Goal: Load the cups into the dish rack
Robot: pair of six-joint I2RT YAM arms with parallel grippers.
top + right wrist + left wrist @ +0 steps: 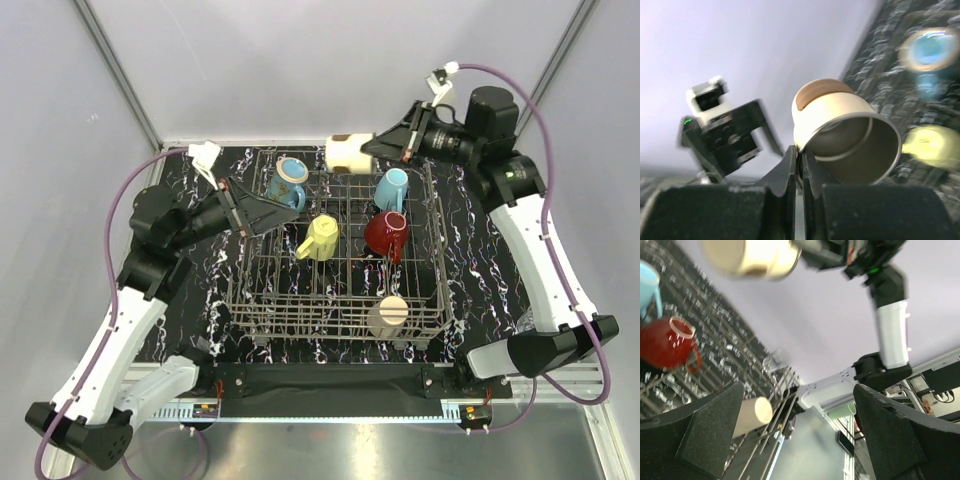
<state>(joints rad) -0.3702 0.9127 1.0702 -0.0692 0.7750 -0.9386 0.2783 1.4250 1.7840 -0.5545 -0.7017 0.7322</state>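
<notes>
The grey wire dish rack (300, 322) stands mid-table. In it lie a blue patterned mug (288, 183), a light blue mug (391, 188), a red mug (385, 234), a yellow-green mug (320, 238) and a cream cup (388, 316). My right gripper (376, 148) is shut on the rim of a cream tumbler with a steel inside (348, 153) and holds it above the rack's far edge. In the right wrist view the gripper (801, 160) pinches the tumbler's (845, 135) rim. My left gripper (285, 215) is open and empty over the rack's left side.
The left wrist view shows the red mug (667, 342), the cream cup (752, 415), the held tumbler (750, 257) and a small clear glass (774, 361) beyond the rack. The table is black marbled (470, 260). Grey walls stand close behind.
</notes>
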